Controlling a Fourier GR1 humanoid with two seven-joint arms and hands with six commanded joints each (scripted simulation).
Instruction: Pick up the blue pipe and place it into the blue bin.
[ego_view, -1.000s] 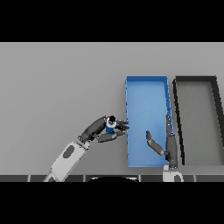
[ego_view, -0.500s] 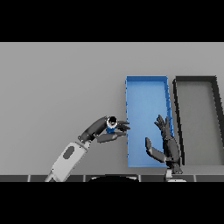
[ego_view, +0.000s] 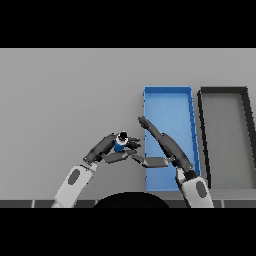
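Left hand (ego_view: 111, 148): I have it curled round the blue pipe (ego_view: 119, 145).
Right hand (ego_view: 167, 147): open, holding nothing.
Next: I'd carry toward 3 o'clock, over the blue bin (ego_view: 167, 92) rim, then release low.

I work at a bare sorting bench, not a home; my plain grey table (ego_view: 65, 90) carries only a blue bin (ego_view: 168, 91) and a dark bin (ego_view: 222, 90) side by side.

Your right hand (ego_view: 167, 146) no longer sits over the middle of the bin (ego_view: 169, 92); it now reaches left across the bin's left wall, fingers straight, thumb close to the left hand (ego_view: 111, 149); the left hand and its pipe (ego_view: 119, 146) barely shift.
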